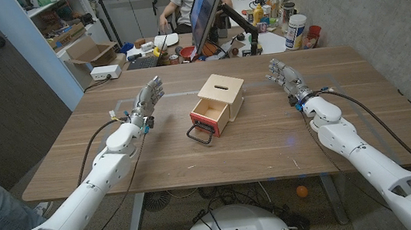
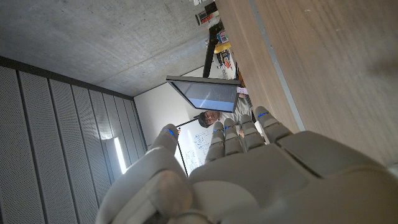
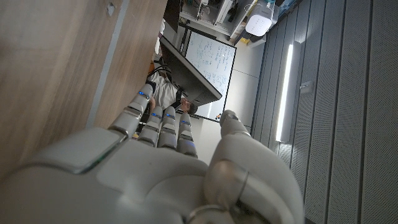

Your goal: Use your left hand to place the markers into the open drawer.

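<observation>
Drawer point(image 1: 210, 119) of a small wooden box point(image 1: 221, 97), pulled open at mid-table.
Its long axis runs toward the robot, black handle point(image 1: 201, 135) nearest. Left hand point(image 1: 146, 100) and right hand point(image 1: 285, 76) flank it, well apart, fingers extended, holding nothing.

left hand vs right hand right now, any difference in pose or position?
Position: the left hand is at the table's left side, the right hand at its right side, with the wooden box and its open drawer between them. The right hand sits slightly farther back on the table than the left.
Shared: both hold nothing, fingers extended away from the robot, and neither touches the box.
</observation>
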You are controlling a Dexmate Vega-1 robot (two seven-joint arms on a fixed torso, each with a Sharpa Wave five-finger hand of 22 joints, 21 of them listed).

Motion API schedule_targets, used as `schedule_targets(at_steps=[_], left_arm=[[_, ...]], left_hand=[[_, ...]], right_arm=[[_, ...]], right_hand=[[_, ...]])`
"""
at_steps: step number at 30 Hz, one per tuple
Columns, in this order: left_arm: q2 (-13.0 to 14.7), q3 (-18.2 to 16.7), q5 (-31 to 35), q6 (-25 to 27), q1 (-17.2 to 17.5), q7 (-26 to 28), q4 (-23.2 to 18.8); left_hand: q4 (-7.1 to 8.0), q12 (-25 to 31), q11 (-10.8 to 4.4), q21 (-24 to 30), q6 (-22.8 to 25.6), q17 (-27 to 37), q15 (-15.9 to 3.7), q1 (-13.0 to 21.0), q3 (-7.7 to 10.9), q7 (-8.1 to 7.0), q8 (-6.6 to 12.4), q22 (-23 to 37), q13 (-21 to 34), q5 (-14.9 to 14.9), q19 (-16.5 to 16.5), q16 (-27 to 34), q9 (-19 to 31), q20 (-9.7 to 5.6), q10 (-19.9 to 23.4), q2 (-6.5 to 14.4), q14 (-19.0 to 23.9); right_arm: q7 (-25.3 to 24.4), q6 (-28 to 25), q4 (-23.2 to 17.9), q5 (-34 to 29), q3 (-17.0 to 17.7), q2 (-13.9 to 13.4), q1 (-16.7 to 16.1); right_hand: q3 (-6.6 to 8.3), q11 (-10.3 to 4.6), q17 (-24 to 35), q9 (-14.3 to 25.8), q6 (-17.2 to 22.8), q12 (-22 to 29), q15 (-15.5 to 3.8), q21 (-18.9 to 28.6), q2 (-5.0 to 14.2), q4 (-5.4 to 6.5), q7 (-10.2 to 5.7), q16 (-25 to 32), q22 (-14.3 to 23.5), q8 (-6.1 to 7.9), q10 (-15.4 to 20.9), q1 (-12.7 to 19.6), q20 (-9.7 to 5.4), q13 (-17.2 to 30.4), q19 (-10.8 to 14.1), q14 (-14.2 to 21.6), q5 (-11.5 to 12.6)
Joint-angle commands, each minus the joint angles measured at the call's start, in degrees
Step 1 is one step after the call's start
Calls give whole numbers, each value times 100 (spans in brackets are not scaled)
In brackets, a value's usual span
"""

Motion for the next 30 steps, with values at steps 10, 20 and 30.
schedule_targets(at_steps=[10, 20, 30], left_arm=[[621, 194, 728, 849, -24, 429, -804], [800, 340, 1096, 1059, -242, 318, -925], [1158, 520, 1632, 1425, -447, 150, -1183]], left_hand=[[-113, 25, 21, 55, 32, 7, 17, 177, 114, 4, 32, 7, 28, 14, 14, 21, 18, 177, 61, 84, 50], [-227, 24, 13, 48, 25, 4, 76, 328, 184, -13, 35, 9, 31, 6, -1, 20, 22, 288, 54, 90, 72], [-345, 36, -101, 52, 46, 10, 28, 495, 253, -77, 45, 25, 48, -13, -22, 25, 31, 528, 56, 76, 140]], right_arm=[[127, -49, -120, 52, 196, -156, -109], [113, -56, -166, 67, 229, -175, -133], [48, -45, -207, 62, 244, -170, -174]], right_hand=[[31, -1, 7, 8, 47, 30, 12, 10, 11, -36, -36, 18, 22, 35, 43, 58, 29, 7, 26, 34, 22], [26, -3, 7, 8, 54, 30, 13, 4, 13, -37, -45, 20, 22, 34, 49, 51, 31, 7, 22, 37, 22], [23, 1, 6, 8, 61, 28, 19, 0, 17, -39, -58, 22, 23, 33, 53, 46, 35, 7, 20, 41, 22]])
